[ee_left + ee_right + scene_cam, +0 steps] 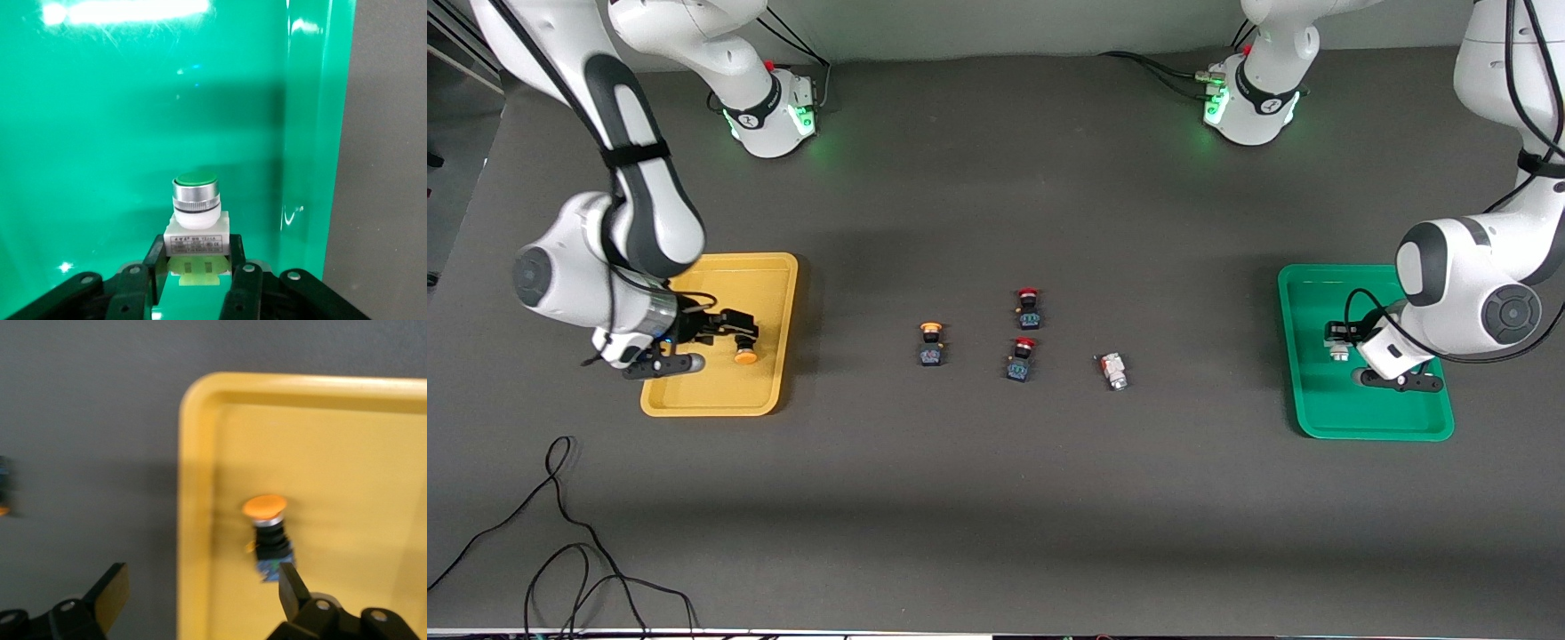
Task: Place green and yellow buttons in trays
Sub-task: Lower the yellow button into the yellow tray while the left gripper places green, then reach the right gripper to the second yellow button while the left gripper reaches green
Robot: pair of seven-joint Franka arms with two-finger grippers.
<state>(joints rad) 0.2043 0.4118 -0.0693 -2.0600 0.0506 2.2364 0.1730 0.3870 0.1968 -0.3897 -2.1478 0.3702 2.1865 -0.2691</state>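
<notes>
Your left pincer (197, 273) is over the green tray (1307, 391), its fingers (157, 270) pressed on the white body of a green button (195, 200); the cap points sideways, so you look to be at the point of letting it go. Your right pincer (200, 593) is spread wide and holds nothing, hanging over the edge of the yellow tray (769, 298) that faces the middle of the bench (996, 516). A yellow button (744, 356) lies in that tray, just inside the same rim, apart from both fingers in the right wrist view.

Two task buttons are left out on the bench, well apart from both trays. The second yellow button (930, 342) sits toward the right arm's end, its long axis running roughly toward and away from the front camera with the cap on the farther end. The second green button (1113, 370) lies toward the left arm's end, on its side and slightly skewed. Between them stand two red buttons (1028, 307), which are not yours to move.

So the right arm is nearer the yellow one, the left arm nearer the green one. You will likely want each pincer to close across the button's body.
</notes>
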